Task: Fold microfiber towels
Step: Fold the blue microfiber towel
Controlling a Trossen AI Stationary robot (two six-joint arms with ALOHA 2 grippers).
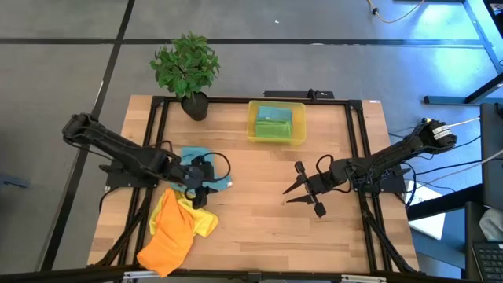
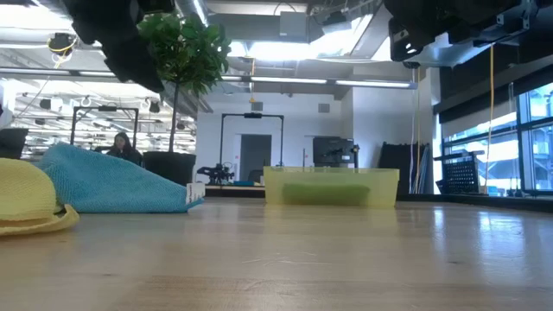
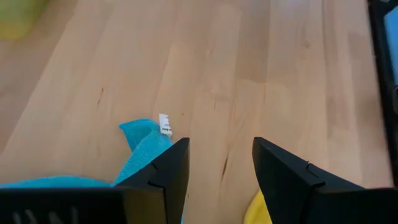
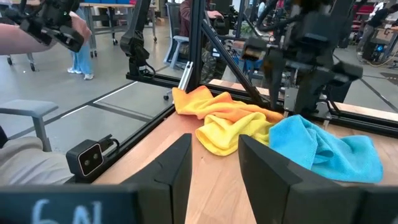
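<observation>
From the high view, the wooden table (image 1: 259, 212) fills the middle of the frame. Left of centre, the left gripper (image 1: 201, 189) hangs over the meeting point of three cloths: a teal-blue towel (image 1: 194, 157) just above it in the frame, a yellow towel (image 1: 192, 220) below, and an orange towel (image 1: 163, 248) trailing to the lower left edge of the table. Right of centre, the right gripper (image 1: 302, 189) hovers over bare wood, fingers spread and holding nothing. At top centre sits the yellow bin (image 1: 254, 126) with a green towel (image 1: 275, 127) and a strip of teal cloth inside. A potted plant (image 1: 187, 71) stands to the bin's left.

Down at table level, the teal-blue towel (image 2: 121, 186) lies heaped at left with the yellow towel (image 2: 30, 203) at the far left edge, and the yellow bin (image 2: 331, 186) sits mid-frame showing green through its wall. The plant (image 2: 181, 52) rises at upper left.

On the left wrist view, the fingers (image 3: 165, 177) stand apart with bare wood between them, gripping nothing; a teal corner (image 3: 143, 140) with a white tag (image 3: 165, 123) lies beside one finger, and yellow (image 3: 258, 211) peeks by the other.

On the right wrist view, the fingers (image 4: 171, 168) are parted and empty. Across the table lie the orange towel (image 4: 205, 102), the yellow towel (image 4: 233, 130) and the teal-blue towel (image 4: 323, 149), with the left arm (image 4: 298, 56) above them.
</observation>
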